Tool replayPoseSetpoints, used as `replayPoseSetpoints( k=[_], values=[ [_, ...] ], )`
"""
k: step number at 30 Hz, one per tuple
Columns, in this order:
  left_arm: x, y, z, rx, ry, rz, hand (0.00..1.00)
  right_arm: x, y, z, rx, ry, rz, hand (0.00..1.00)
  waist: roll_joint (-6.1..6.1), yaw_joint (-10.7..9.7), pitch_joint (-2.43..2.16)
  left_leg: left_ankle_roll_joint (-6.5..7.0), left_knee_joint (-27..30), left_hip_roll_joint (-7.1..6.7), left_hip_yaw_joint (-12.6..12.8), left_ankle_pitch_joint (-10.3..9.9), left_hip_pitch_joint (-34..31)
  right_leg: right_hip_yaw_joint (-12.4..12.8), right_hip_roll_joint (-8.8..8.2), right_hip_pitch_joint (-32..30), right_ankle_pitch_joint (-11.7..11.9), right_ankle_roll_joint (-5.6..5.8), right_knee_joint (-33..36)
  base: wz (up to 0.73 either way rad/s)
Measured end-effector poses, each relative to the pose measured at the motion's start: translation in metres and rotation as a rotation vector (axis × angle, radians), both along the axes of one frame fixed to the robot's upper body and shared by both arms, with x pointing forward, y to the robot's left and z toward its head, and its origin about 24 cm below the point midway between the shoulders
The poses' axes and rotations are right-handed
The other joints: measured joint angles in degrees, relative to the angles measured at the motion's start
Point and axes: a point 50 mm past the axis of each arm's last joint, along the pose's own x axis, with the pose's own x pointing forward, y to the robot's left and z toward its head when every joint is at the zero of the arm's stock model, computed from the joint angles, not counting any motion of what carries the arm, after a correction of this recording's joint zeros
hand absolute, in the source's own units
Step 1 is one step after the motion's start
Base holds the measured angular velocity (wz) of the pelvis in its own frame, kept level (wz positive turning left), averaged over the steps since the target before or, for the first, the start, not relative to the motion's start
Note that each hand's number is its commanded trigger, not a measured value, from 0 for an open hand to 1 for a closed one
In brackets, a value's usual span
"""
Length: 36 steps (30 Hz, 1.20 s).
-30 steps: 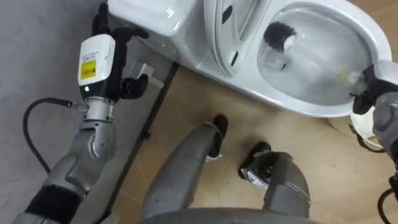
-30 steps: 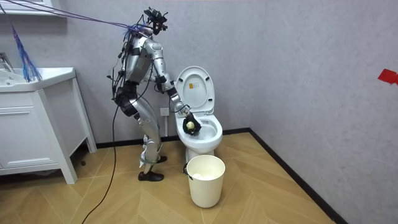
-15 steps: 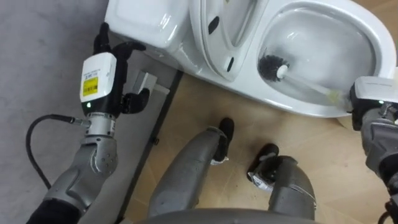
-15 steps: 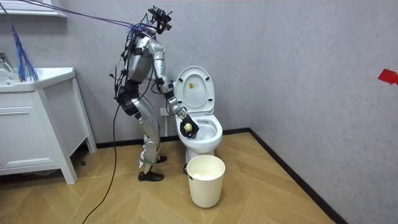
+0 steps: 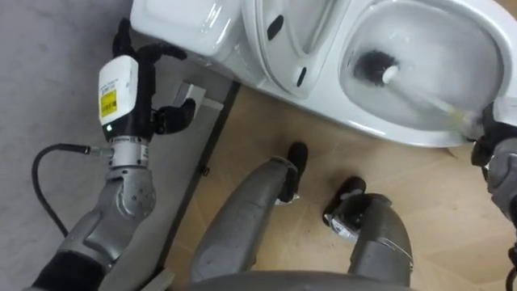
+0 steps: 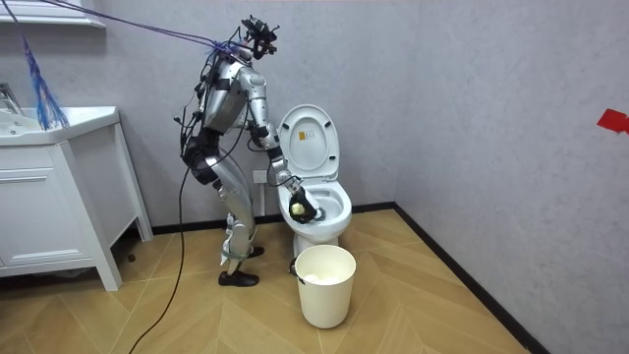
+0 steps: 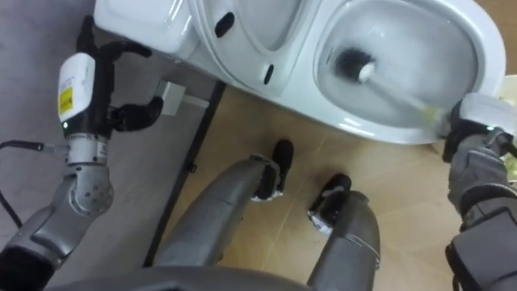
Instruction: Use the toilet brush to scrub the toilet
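Observation:
The white toilet (image 5: 396, 132) lies across the top of the left eye view with its seat and lid (image 5: 295, 32) raised. A toilet brush with black bristles (image 5: 373, 68) is down in the bowl, and its pale handle runs to the lower right. My right hand (image 5: 494, 144) is shut on that handle at the bowl's near rim; it also shows in the right eye view (image 7: 477, 133), as does the brush head (image 7: 349, 65). My left hand (image 5: 133, 93) hangs beside the cistern, fingers relaxed, holding nothing. In the room view I stand bent over the toilet (image 6: 319, 211) from its left.
A white bucket (image 6: 324, 285) stands on the wooden floor just in front of the toilet. A white cabinet (image 6: 59, 206) is at the room view's left. The grey wall and its dark skirting (image 5: 202, 166) run close along my left side.
The brush head has swept about inside the bowl, first nearer to me, then back towards the right. My right hand shifted with it. The head camera moved slightly.

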Motion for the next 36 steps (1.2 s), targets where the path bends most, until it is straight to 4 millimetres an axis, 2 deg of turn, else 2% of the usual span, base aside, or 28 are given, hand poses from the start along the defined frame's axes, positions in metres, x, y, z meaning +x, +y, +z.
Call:
replayPoseSetpoints(
  k=[1, 4, 7, 12, 15, 16, 17, 18, 19, 20, 21, 23, 27, 29, 31, 36],
  values=[
    [0.001, 0.000, 0.002, 0.002, -0.018, 0.007, 0.00, 0.004, -0.002, 0.004, 0.056, -0.055, -0.063, 1.00, -0.24, -0.1, 0.09, 0.15, 0.4, 0.01, 0.4, 0.0, -0.7, 0.5, -0.11, -1.0, 0.1, 0.08, 0.6, -0.14],
    [0.002, 0.001, 0.004, 0.000, -0.045, 0.022, 0.00, 0.010, -0.001, 0.010, 0.077, -0.086, -0.078, 1.00, -0.94, -0.5, 0.42, 0.52, 1.0, 0.03, 1.4, 0.2, -1.8, 1.8, -0.27, -2.8, 0.3, 0.25, 1.8, -0.11],
    [0.002, 0.002, 0.002, 0.005, -0.048, 0.042, 0.00, 0.016, 0.005, 0.010, 0.089, -0.095, -0.059, 1.00, -1.86, -1.5, 0.37, 0.70, 1.3, 0.05, 2.1, 0.3, -2.0, 2.4, -0.48, -3.6, 0.3, 0.19, 2.6, -0.06],
    [0.003, 0.002, 0.002, 0.010, -0.043, 0.056, 0.00, 0.018, 0.007, 0.010, 0.038, -0.066, -0.009, 1.00, -1.77, -2.3, 0.26, 0.93, 2.0, 0.20, 1.9, 0.5, -2.1, 1.8, -0.65, -3.3, 0.6, 0.01, 2.8, -0.01],
    [0.004, 0.003, -0.002, 0.044, -0.027, 0.054, 0.00, 0.011, 0.009, 0.002, -0.034, 0.006, 0.062, 1.00, -1.29, -2.3, 0.04, 1.01, 2.2, 0.11, 1.4, 0.5, -1.2, 1.0, -0.77, -1.8, 0.7, 0.10, 2.3, 0.06],
    [0.003, 0.001, -0.005, 0.063, -0.015, 0.046, 0.00, 0.008, 0.011, -0.001, -0.084, 0.054, 0.113, 1.00, -0.65, -2.1, -0.34, 1.03, 2.2, 0.10, 1.0, 0.5, -0.9, 0.5, -0.66, -1.1, 0.7, 0.22, 2.0, 0.00],
    [0.003, -0.001, -0.008, 0.059, -0.003, 0.047, 0.00, 0.006, 0.013, -0.005, -0.151, 0.110, 0.178, 1.00, 0.14, -1.5, -0.50, 1.03, 2.2, 0.39, 0.7, 0.5, -0.6, 0.4, -0.08, -0.5, 0.9, 0.58, 1.1, -0.03],
    [0.003, -0.004, -0.009, 0.055, 0.002, 0.043, 0.00, 0.004, 0.015, -0.007, -0.182, 0.138, 0.211, 1.00, 0.53, -1.1, -0.57, 1.03, 2.1, 0.52, 0.6, 0.5, -0.5, 0.3, 0.08, -0.3, 1.0, 0.70, 0.7, -0.11],
    [0.003, -0.008, -0.011, 0.055, 0.014, 0.028, 0.00, 0.002, 0.018, -0.011, -0.242, 0.194, 0.281, 1.00, 1.32, -0.2, -0.52, 1.04, 2.0, 0.58, 0.6, 0.5, -0.2, 0.3, 0.17, 0.0, 1.1, 0.75, 0.5, -0.05],
    [0.002, -0.011, -0.012, 0.054, 0.021, 0.014, 0.00, -0.001, 0.021, -0.015, -0.269, 0.224, 0.324, 1.00, 2.20, 0.4, -0.66, 1.03, 1.7, 0.40, 0.5, 0.5, -0.1, 0.2, 0.08, 0.1, 1.1, 0.75, 0.4, 0.00],
    [0.001, -0.012, -0.013, 0.055, 0.025, 0.010, 0.00, -0.001, 0.022, -0.016, -0.271, 0.218, 0.328, 1.00, 2.65, 0.4, -0.81, 0.96, 1.5, 0.24, 0.4, 0.5, -0.1, 0.1, -0.09, 0.0, 1.1, 0.79, 0.4, 0.07],
    [-0.003, -0.011, -0.017, 0.054, 0.042, 0.011, 0.00, -0.003, 0.021, -0.016, -0.323, 0.230, 0.332, 1.00, 3.57, 0.7, -1.40, 0.78, 0.6, 0.06, 0.5, 1.0, 0.0, 0.4, -0.04, -0.2, 1.4, 0.85, -0.1, -0.03],
    [-0.004, -0.011, -0.017, 0.053, 0.045, 0.007, 0.00, -0.004, 0.026, -0.018, -0.361, 0.239, 0.373, 1.00, 3.99, 1.2, -1.42, 0.63, 0.5, 1.06, 0.6, 1.1, 0.6, 0.2, 0.93, 0.7, 1.8, 0.64, -1.0, -0.06],
    [-0.004, -0.011, -0.017, 0.042, 0.042, 0.004, 0.00, -0.006, 0.028, -0.020, -0.383, 0.250, 0.392, 1.00, 4.08, 1.3, -1.42, 0.02, -0.1, 1.27, 0.3, 1.1, 0.9, -0.2, 1.22, 1.2, 1.8, 0.36, -1.6, 0.04],
    [-0.004, -0.011, -0.017, 0.030, 0.045, 0.006, 0.00, -0.007, 0.030, -0.020, -0.383, 0.242, 0.401, 1.00, 4.54, 0.6, -1.43, -0.22, -0.3, 1.36, -0.2, 1.3, 1.0, -0.9, 1.50, 1.7, 1.8, 0.20, -2.2, 0.11],
    [-0.010, -0.006, -0.020, -0.023, 0.051, 0.036, 0.00, -0.009, 0.034, -0.022, -0.388, 0.229, 0.418, 1.00, 4.50, -0.1, -1.40, -0.46, -0.9, 1.66, -0.4, 1.3, 1.0, -1.2, 1.88, 1.8, 1.9, -0.62, -3.0, 0.01]
  ],
)
